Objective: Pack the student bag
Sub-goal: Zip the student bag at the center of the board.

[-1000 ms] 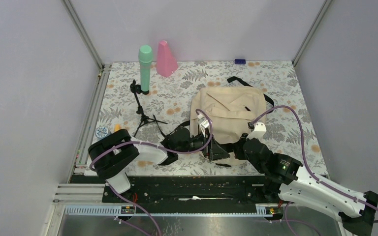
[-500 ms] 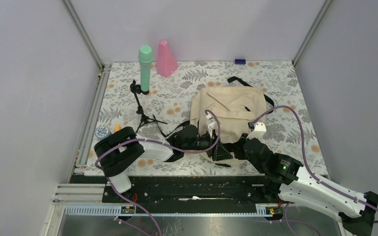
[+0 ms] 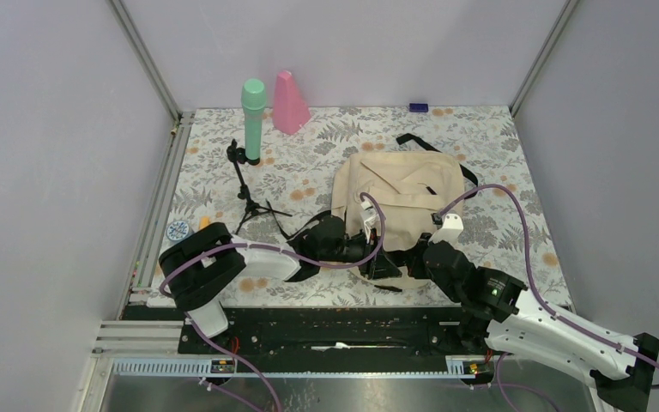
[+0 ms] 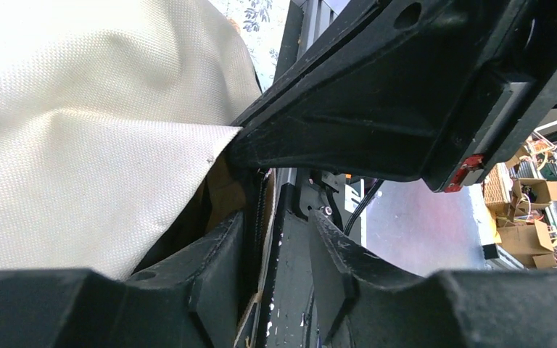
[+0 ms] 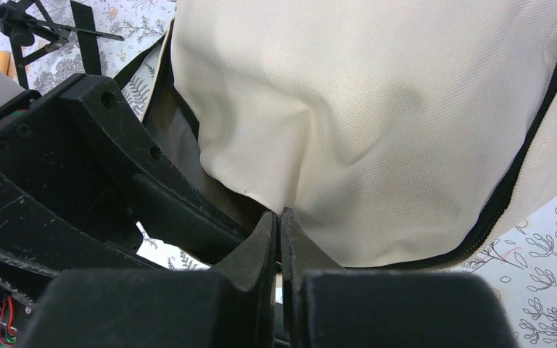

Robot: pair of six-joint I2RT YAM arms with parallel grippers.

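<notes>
One big cream thing, the student bag (image 3: 403,184), lies flat on the flowery table (image 3: 498,137), a bit right of the middle, and both my arms reach to its near edge. From above I see most of the bag. Far off to its left stand a green microphone (image 3: 253,116), a pink cone (image 3: 290,103) and a little black tripod (image 3: 247,184). But I cannot see the fingers well from there. The right wrist camera shows me more: the right gripper (image 5: 276,215) is squeezed tight on the bag's cream edge, and some grey lining (image 5: 180,134) peeks out beside it. The left wrist camera shows the left gripper (image 4: 275,221) with a gap between its fingers, close to the bag's mouth. The right gripper's black body crosses above it. I cannot tell if the left fingers touch the cloth.
</notes>
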